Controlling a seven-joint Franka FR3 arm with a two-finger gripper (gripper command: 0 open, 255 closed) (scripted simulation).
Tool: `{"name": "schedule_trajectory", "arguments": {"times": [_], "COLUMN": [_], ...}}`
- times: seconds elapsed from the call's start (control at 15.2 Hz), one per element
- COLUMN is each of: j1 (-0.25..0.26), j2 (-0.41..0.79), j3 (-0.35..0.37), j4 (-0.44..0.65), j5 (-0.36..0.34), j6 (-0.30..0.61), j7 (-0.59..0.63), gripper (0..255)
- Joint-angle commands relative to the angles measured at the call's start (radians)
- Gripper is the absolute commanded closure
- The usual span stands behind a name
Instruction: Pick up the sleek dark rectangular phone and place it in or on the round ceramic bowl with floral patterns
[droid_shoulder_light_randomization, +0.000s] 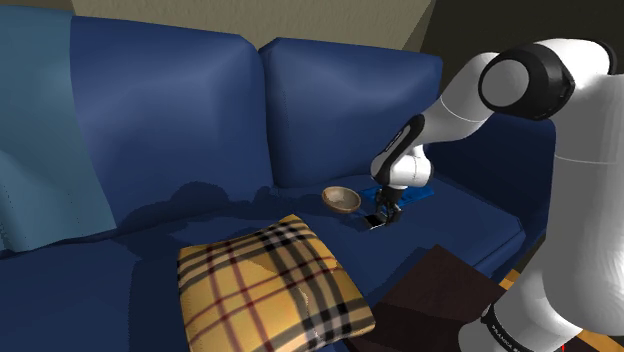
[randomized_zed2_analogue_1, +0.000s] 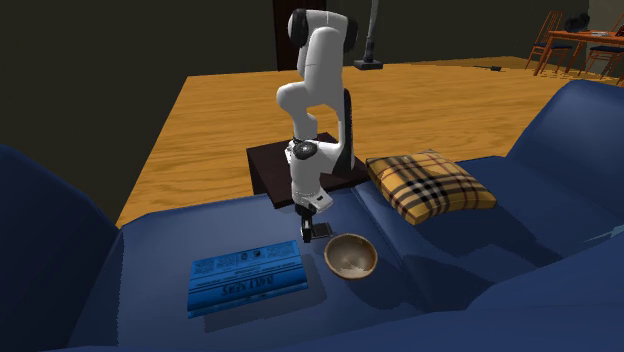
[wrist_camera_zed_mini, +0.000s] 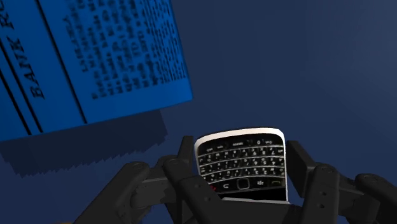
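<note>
The gripper (wrist_camera_zed_mini: 242, 167) is closed on the phone (wrist_camera_zed_mini: 242, 164). In the wrist view the two black fingers (wrist_camera_zed_mini: 300, 167) stand at the left and right sides of the phone and press against it. The phone is black with a pale rim, and its small keyboard faces the camera. Its other end is hidden under the hand.

In the shoulder view the arm reaches down over the seat of the blue sofa (droid_shoulder_light_randomization: 200, 120), and the gripper (droid_shoulder_light_randomization: 384, 214) holds the phone (droid_shoulder_light_randomization: 375, 221) low above the seat cushion. I cannot tell if the phone touches the cushion or is a little above it. In the second exterior view the phone (randomized_zed2_analogue_1: 319, 231) lies flat at the tip of the gripper (randomized_zed2_analogue_1: 308, 233), on the side of the bowl nearer to the front edge of the seat.

The bowl (randomized_zed2_analogue_1: 351, 255) stands upright on the seat, just beside the phone and apart from it. It is round and brownish, and its inside is empty (droid_shoulder_light_randomization: 341, 199). A blue book (randomized_zed2_analogue_1: 247, 280) with printed text lies flat on the seat on the other side of the gripper, near the bowl but not touching it. The wrist view shows its corner (wrist_camera_zed_mini: 95, 57) close to the phone.

A yellow checked pillow (droid_shoulder_light_randomization: 270, 285) lies near the front edge of the seat, well apart from the bowl. The dark stand (randomized_zed2_analogue_1: 275, 165) is beside the sofa's front edge.
</note>
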Motion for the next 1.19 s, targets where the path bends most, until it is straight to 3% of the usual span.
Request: {"name": "schedule_trajectory", "arguments": {"times": [0.0,1.12], "j1": [0.016,0.122], "j2": [-0.026,-0.269], "j3": [-0.02,-0.169], "j4": [-0.008,-0.029], "j5": [-0.023,-0.274], "j6": [-0.017,-0.204], "j7": [0.017,0.197], "gripper": [255,255]}}
